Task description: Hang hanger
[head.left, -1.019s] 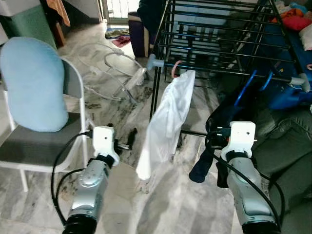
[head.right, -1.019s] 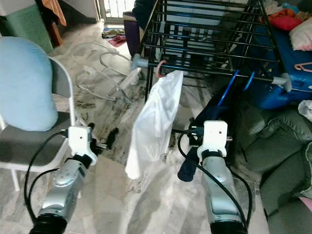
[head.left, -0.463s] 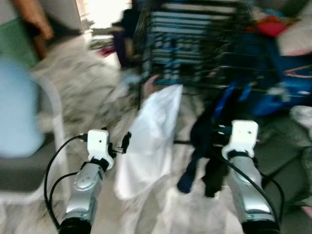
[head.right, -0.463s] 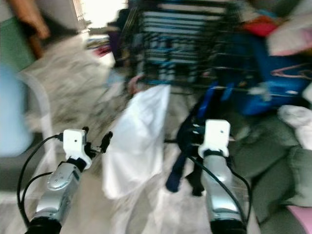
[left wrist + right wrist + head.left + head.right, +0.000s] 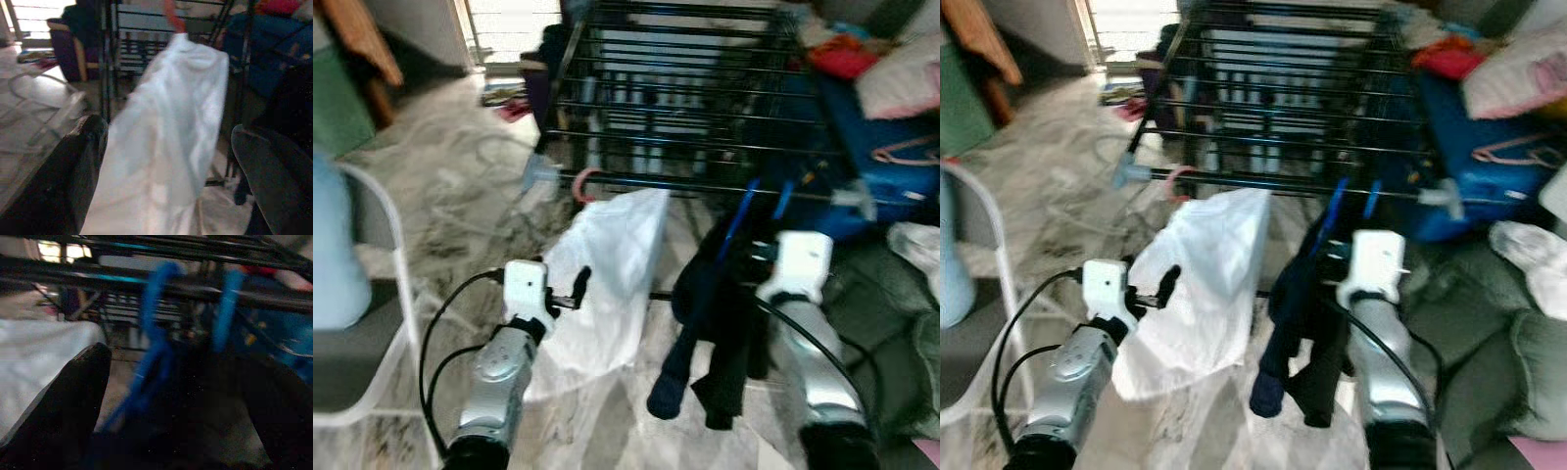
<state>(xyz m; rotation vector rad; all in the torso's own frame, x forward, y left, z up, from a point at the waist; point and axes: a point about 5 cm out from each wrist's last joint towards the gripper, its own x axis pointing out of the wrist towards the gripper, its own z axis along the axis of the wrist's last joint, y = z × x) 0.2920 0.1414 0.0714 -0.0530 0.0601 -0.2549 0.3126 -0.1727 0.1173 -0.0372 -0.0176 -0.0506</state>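
- One black drying rack (image 5: pixel 705 108), and three hangers hooked on its front rail: a pink hanger (image 5: pixel 584 182) carrying a white garment (image 5: pixel 607 274), and two blue hangers (image 5: pixel 744 211) carrying dark clothing (image 5: pixel 710 323).
- The blue hangers slant down toward the floor.
- Left gripper (image 5: pixel 576 294) hangs spread apart beside the white garment.
- Right gripper (image 5: pixel 176 396), spread apart, is at the dark clothing.

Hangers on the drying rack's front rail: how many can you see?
3. A pink hanger carries the white garment toward the rail's left end; two blue hangers with dark clothing hang further right, before the right pincer. Others may be hidden.
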